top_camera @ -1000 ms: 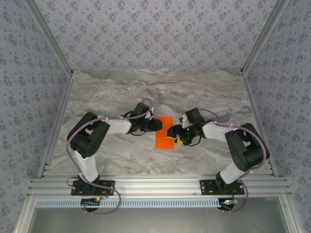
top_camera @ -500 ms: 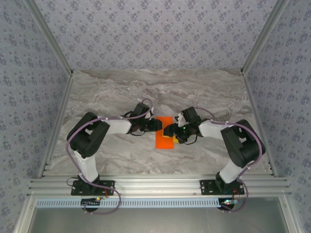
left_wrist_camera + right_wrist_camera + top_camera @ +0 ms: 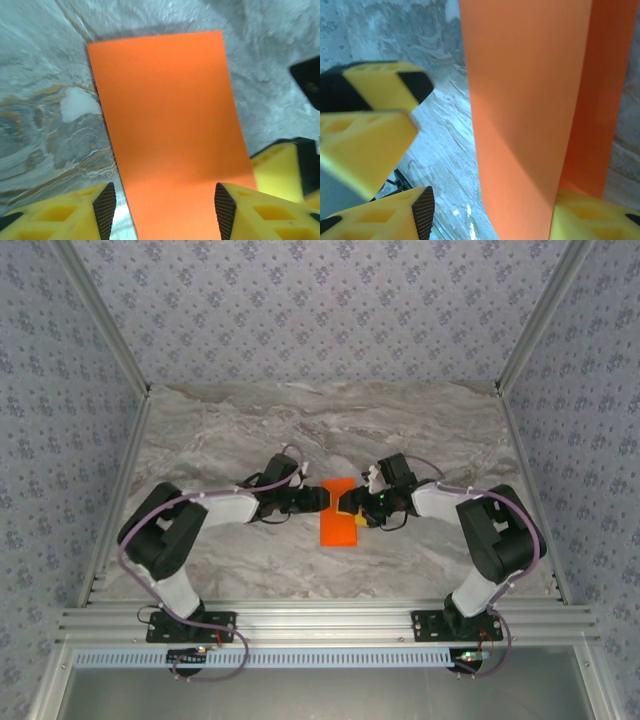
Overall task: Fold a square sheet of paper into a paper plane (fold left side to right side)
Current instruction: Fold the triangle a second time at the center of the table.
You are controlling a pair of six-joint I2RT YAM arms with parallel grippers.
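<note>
The grey-veined marble table [image 3: 200, 430] carries your square sheet of paper [image 3: 338, 528], lying near the middle as a narrow orange strip. Your left gripper [image 3: 323, 499] meets the strip's far half from the left, fingers apart and straddling it. Your right gripper [image 3: 348, 508] comes in from the strip's right, fingers also spread, with one orange layer lifted between them.
</note>
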